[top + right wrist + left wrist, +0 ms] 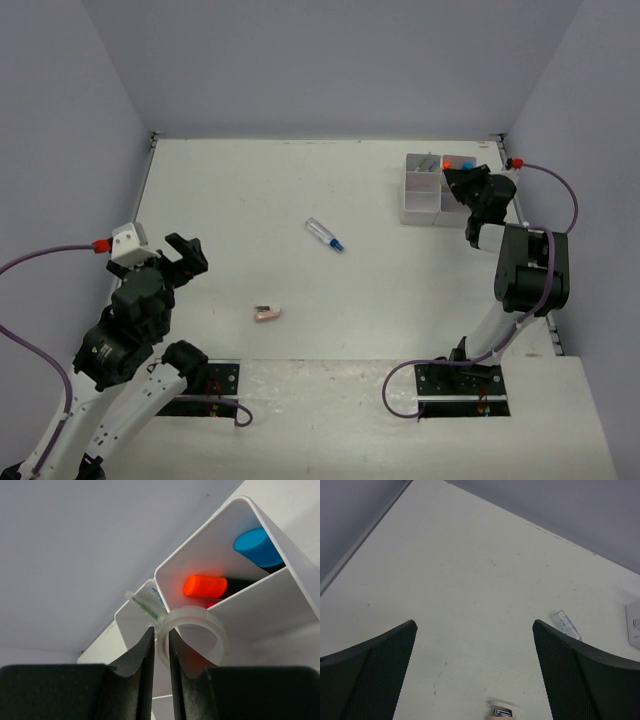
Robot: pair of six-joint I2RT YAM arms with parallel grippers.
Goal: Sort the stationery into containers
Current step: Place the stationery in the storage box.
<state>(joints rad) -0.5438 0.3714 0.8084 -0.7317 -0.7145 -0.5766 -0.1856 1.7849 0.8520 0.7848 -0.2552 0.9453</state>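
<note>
My right gripper point(456, 181) is over the white organiser box point(420, 205) at the far right. In the right wrist view the gripper point(160, 632) is shut on the wall of a small whitish tape roll point(192, 615), held just above the box's dividers point(260, 605). Highlighters with an orange cap point(205, 586) and a blue cap point(257, 547) stand in one compartment, thin pens point(145, 607) in another. A clear pen with a blue tip point(325, 235) and a pink piece point(267, 314) lie on the table. My left gripper point(185, 255) is open and empty at the near left.
The left wrist view shows the open left gripper point(474, 625) above bare table, the clear pen point(566, 625) ahead to the right, the pink piece point(501, 713) at the bottom edge and the box's corner point(634, 625). Grey walls enclose the table.
</note>
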